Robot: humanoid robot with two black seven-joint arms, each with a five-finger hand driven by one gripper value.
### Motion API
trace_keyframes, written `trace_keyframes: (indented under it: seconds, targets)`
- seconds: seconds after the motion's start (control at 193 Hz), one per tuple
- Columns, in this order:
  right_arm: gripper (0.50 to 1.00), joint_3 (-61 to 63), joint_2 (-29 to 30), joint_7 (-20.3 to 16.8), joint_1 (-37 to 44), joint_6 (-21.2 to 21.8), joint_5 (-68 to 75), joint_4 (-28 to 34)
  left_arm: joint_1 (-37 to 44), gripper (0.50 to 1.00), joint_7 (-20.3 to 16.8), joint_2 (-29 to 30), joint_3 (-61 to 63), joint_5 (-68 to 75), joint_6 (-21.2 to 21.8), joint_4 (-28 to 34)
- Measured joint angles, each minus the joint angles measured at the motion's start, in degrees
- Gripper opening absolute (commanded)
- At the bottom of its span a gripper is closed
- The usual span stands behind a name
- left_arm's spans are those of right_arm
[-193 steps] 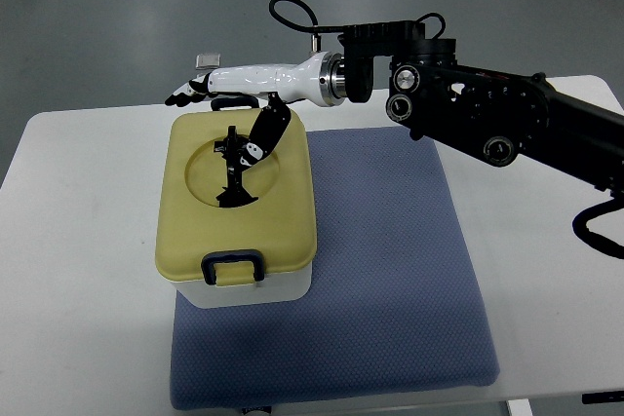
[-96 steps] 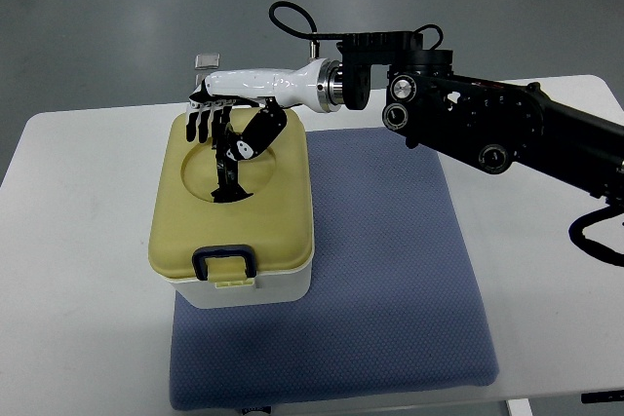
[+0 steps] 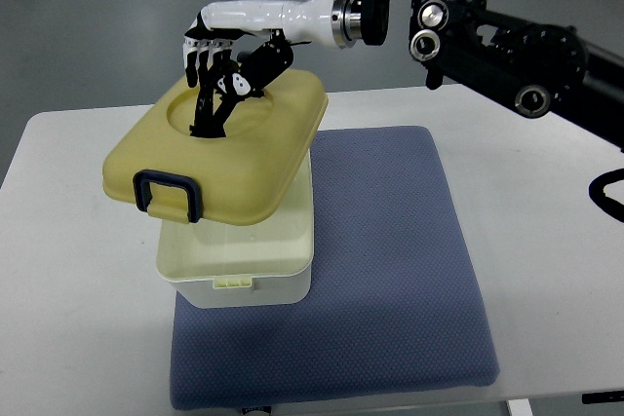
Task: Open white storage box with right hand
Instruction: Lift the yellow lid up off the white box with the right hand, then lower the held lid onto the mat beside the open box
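White plastic storage box (image 3: 237,265) sits on the left part of a blue-grey padded mat (image 3: 390,280), on a white table (image 3: 546,241). Its yellow lid (image 3: 229,153) w/ dark blue latch (image 3: 168,194) is off the box, tilted above it. Right hand (image 3: 222,75) has fingers curled into the lid's round recess, gripping the handle there; handle itself mostly hidden by fingers.
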Motion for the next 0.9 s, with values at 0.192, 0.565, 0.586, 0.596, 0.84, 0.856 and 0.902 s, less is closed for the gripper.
trace_keyframes:
  seconds: [0.192, 0.565, 0.586, 0.596, 0.84, 0.856, 0.902]
  targets:
    - [0.5, 6.5, -6.4, -0.1, 1.6, 5.5, 0.2, 0.4, 0.0, 1.0, 0.0, 0.0, 0.2, 0.0, 0.0, -0.2]
    - [0.5, 4.2, -23.8, 1.3, -3.2, 5.9, -0.9, -0.9, 0.0, 1.0, 0.0, 0.0, 0.2, 0.1, 0.0, -0.3]
    - [0.5, 3.9, -24.6, 1.4, -3.6, 5.9, -0.9, -1.1, 0.0, 1.0, 0.0, 0.0, 0.3, 0.1, 0.0, -0.3]
    - [0.5, 3.7, -24.9, 1.4, -3.9, 5.9, -1.0, -1.2, 0.0, 1.0, 0.0, 0.0, 0.3, 0.1, 0.0, -0.3]
    - [0.5, -0.4, -30.4, 2.1, -9.2, 5.9, -1.9, -2.2, 0.0, 1.0, 0.0, 0.0, 0.2, 0.1, 0.0, -0.2]
    - [0.5, -0.5, -30.5, 2.1, -9.5, 5.9, -2.2, -2.4, 0.0, 1.0, 0.0, 0.0, 0.2, 0.1, 0.0, -0.2]
    - [0.5, -0.6, -30.6, 2.1, -10.6, 5.9, -2.9, -2.8, 0.0, 1.0, 0.0, 0.0, 0.2, 0.1, 0.0, -0.3]
